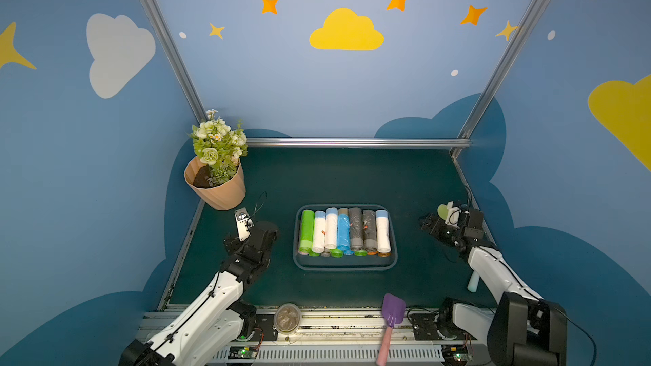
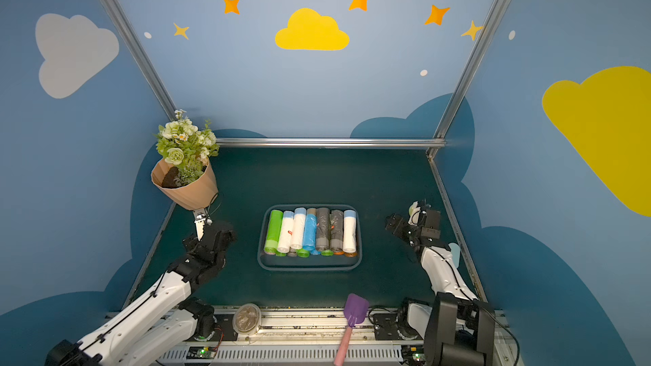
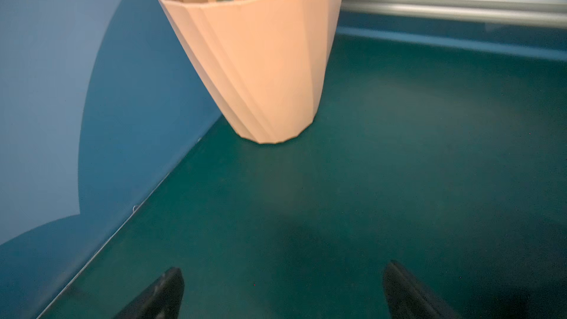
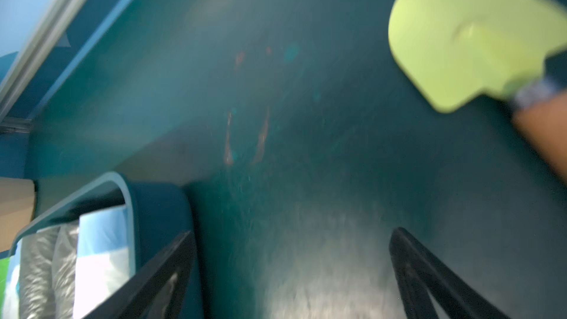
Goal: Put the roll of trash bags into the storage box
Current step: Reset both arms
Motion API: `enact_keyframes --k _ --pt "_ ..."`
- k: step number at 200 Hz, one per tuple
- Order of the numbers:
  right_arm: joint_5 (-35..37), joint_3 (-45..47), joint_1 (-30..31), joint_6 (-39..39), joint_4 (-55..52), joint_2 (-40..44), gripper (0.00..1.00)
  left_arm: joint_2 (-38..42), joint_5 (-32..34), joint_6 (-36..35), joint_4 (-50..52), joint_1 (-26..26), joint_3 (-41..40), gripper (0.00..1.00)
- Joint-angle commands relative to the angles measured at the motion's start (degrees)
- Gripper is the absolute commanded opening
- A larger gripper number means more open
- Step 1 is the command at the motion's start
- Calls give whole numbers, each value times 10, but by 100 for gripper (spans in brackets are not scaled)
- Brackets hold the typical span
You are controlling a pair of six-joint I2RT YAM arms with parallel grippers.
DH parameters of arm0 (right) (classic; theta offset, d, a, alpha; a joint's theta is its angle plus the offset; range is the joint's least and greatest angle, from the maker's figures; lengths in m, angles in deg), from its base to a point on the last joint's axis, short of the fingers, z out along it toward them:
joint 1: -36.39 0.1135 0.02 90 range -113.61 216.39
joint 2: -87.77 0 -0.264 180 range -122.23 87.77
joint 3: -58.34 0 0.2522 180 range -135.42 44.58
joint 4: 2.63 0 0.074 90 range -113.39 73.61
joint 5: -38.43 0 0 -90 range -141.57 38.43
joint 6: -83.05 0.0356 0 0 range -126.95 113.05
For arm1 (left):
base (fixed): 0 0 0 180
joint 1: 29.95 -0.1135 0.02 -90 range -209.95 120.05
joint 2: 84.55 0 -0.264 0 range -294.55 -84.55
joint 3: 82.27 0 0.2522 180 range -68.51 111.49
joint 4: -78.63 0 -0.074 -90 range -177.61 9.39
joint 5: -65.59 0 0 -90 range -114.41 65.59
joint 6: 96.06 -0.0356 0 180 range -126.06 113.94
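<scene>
Trash-bag rolls (image 1: 345, 232) of soft green, white, blue and grey plastic lie side by side, seven across, inside the shallow dark blue-teal plastic storage box (image 1: 345, 269). The box sits mid-way across the dark green worktop (image 1: 352, 177), nearer its front edge. Coloured ends at the box's front wall may belong to more rolls beneath; you cannot tell.

No loose roll shows on the worktop, so the job looks done. Your left gripper (image 3: 283, 271) hangs wide open and empty near the left edge. It faces the tan faceted flower pot (image 1: 220, 191) in the far left corner, which holds dark soil and green-white flowers. Your right gripper (image 4: 293, 234) is likewise spread and empty near the right edge, just beside a pale green plastic scoop (image 4: 460, 35).

Draw both arms back high and slow, clear of pot, scoop and box rim. The round clear tub (image 1: 287, 317) at the front edge holds something brownish, unclear.
</scene>
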Motion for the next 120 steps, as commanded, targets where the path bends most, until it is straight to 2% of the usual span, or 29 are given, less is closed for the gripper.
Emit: enact_keyframes --k 1,12,26,36,47,73,105,120 --pt "10 17 18 -94 147 6 97 -32 -21 -62 -209 -44 -67 100" --pt "34 41 31 -141 189 4 97 -60 -70 -79 -317 -84 -108 100" --pt "52 73 37 -161 228 -7 97 -66 -112 -97 -296 -105 -92 100" --pt "56 91 41 -155 261 -17 97 -82 -136 -112 -360 -119 -107 100" --pt "49 84 59 -178 228 -4 97 -90 -165 -114 -370 -132 -106 100" --pt "98 117 83 -198 323 -2 97 -139 -212 -123 -454 -155 -109 100" --pt "99 133 83 -199 485 -77 97 -225 -238 -159 -551 -160 -96 100" --pt "101 139 81 -200 571 -151 97 -263 -258 -182 -585 -160 -90 100"
